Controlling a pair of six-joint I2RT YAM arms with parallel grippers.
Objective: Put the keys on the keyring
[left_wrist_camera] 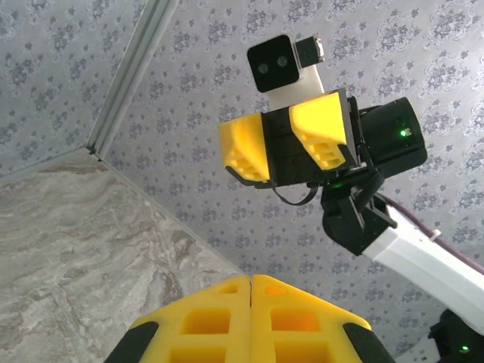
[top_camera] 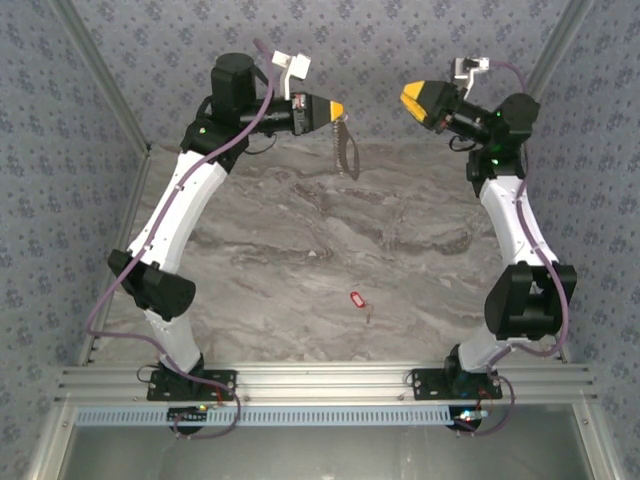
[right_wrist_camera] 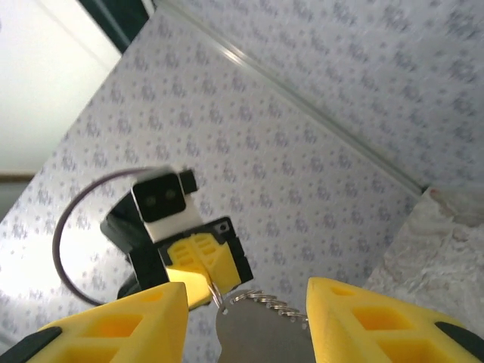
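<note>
Marbled table (top_camera: 290, 225) — red key (top_camera: 355, 298) — patterned walls (top_camera: 400, 40)

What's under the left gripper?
The keyring dangles from the left gripper's shut fingertips, with the table below. Its pinched end is hidden between them.

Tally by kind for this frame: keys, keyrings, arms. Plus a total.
red key: 1, lying on the table
keyring: 1, hanging from the left arm's shut jaws
arms: 2, left arm and right arm, right jaws open
Total: 4
</note>
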